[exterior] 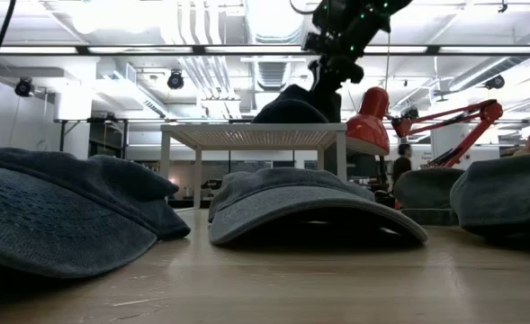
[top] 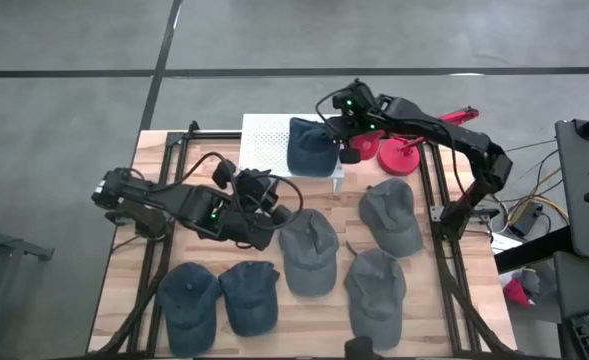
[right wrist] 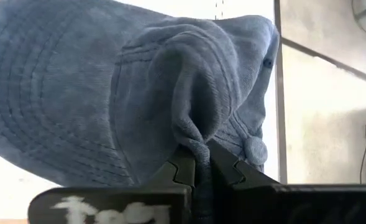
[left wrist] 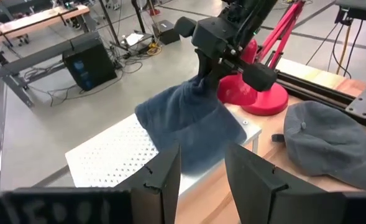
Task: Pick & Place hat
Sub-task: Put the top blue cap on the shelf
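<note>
The right end effector [top: 346,150] is pinching a fold of the blue hat [top: 310,146], its fingers [right wrist: 184,167] clamped tight on the fabric. The hat is sitting on the white perforated stand [top: 264,146] at the far side of the surface [top: 414,310], with its edge just inside the stand's right rim; in the low view it is showing as a dark mound on the stand's top. A red lamp [top: 402,156] is standing just beside the stand, to its right.

The left end effector [top: 274,208] is waiting over the middle of the surface, near a grey hat [top: 308,250], its fingers [left wrist: 164,180] standing apart and holding nothing. Other hats are lying around it: two blue ones [top: 219,296] at the near left and several grey ones [top: 384,250] to the right, though from above their exact number is perhaps six in all.
</note>
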`<action>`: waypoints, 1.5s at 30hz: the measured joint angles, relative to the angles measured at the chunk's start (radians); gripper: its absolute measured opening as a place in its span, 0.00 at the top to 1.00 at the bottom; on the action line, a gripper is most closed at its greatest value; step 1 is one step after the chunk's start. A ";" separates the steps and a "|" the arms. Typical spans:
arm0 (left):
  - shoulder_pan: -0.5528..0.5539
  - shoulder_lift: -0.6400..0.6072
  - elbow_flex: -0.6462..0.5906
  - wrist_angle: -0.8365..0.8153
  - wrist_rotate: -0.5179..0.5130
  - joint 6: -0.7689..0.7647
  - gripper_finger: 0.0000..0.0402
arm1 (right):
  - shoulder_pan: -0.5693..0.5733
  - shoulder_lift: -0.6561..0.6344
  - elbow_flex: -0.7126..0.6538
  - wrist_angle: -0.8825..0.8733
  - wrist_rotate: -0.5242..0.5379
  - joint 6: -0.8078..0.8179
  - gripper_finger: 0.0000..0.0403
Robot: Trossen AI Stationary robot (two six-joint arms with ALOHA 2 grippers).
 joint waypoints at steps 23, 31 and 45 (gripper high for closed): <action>-0.003 -0.122 -0.185 0.012 0.003 -0.100 0.68 | -0.017 0.022 0.013 -0.009 0.060 -0.149 0.96; -0.003 -0.125 -0.186 0.015 0.003 -0.096 0.68 | -0.017 0.022 0.013 -0.054 0.063 -0.161 0.83; -0.003 -0.126 -0.186 0.014 0.003 -0.089 0.68 | -0.014 -0.011 0.011 -0.069 0.064 -0.173 0.62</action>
